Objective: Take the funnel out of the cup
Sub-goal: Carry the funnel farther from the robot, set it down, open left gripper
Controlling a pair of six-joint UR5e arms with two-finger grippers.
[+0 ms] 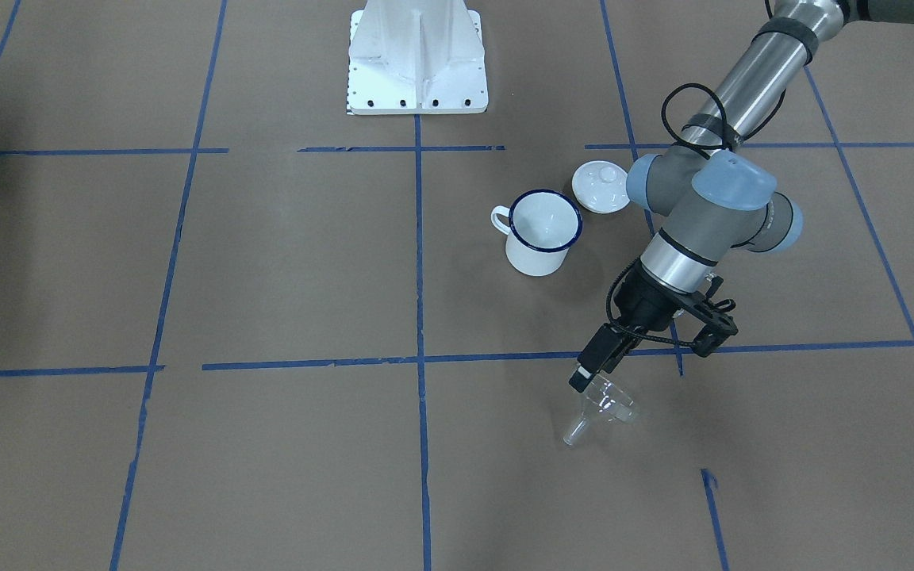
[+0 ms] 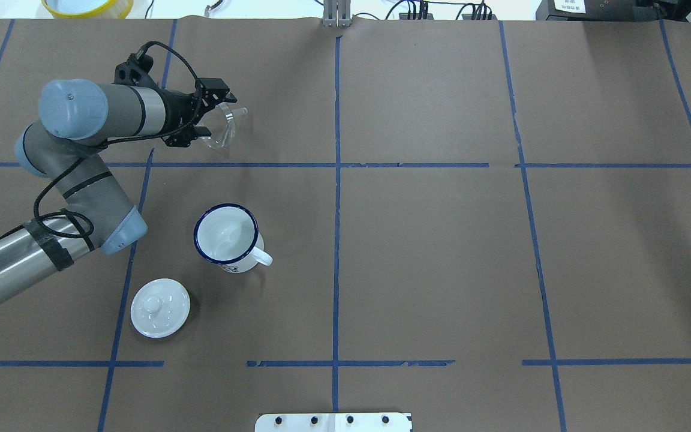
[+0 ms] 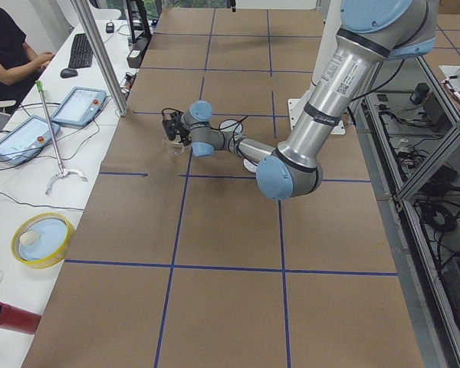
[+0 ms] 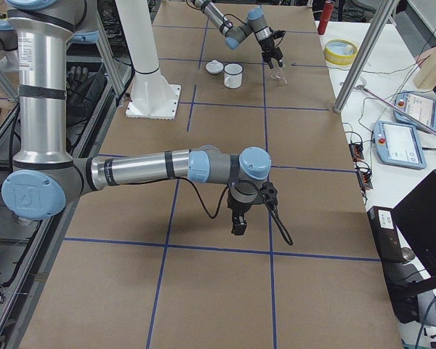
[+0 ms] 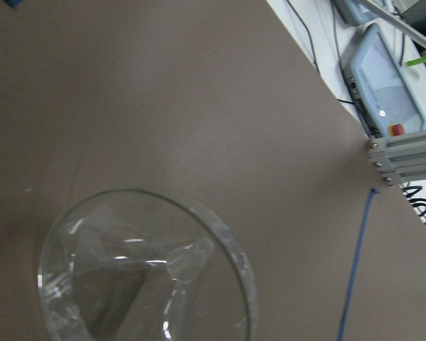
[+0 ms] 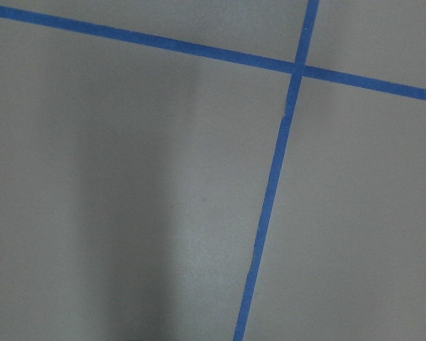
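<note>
Claw, front view: we see the left gripper [image 1: 593, 366] low over the brown table paper [image 1: 266, 262]. One black finger [image 1: 596, 355] reaches the rim of the funnel [image 1: 609, 403].
Funnel, front view: it is tilted, spout toward the camera, and well apart from the enamel mug [image 1: 543, 230]. We cannot tell whether it rests on the paper.
Mug, front view: the enamel mug stands upright, with a white domed lid [image 1: 601, 186] just beside it.
Claw, overhead view: the left gripper [image 2: 215, 113] has its fingers apart, with the funnel [image 2: 221, 129] rim at their tips. We cannot tell whether either finger touches the glass.
Mug, overhead view: the enamel mug [image 2: 227, 237] sits nearer the robot than the funnel, handle to the view's right. The domed lid [image 2: 160, 307] is nearer still.
Left side view: the funnel [image 3: 172, 146] shows just below the left gripper [image 3: 171, 125].
Right side view: on the far arm, the funnel [image 4: 277, 75] is under the left gripper [image 4: 273, 57]. The right gripper [image 4: 237, 222] points down over the paper, and we cannot tell whether its fingers are apart or together.
Left wrist view: the funnel [image 5: 145, 270] mouth faces us at lower left, spout seen through it. A teach pendant [image 5: 383, 85] lies beyond the table edge.
Right wrist view: we see paper and crossing blue tape [image 6: 298, 69].
</note>
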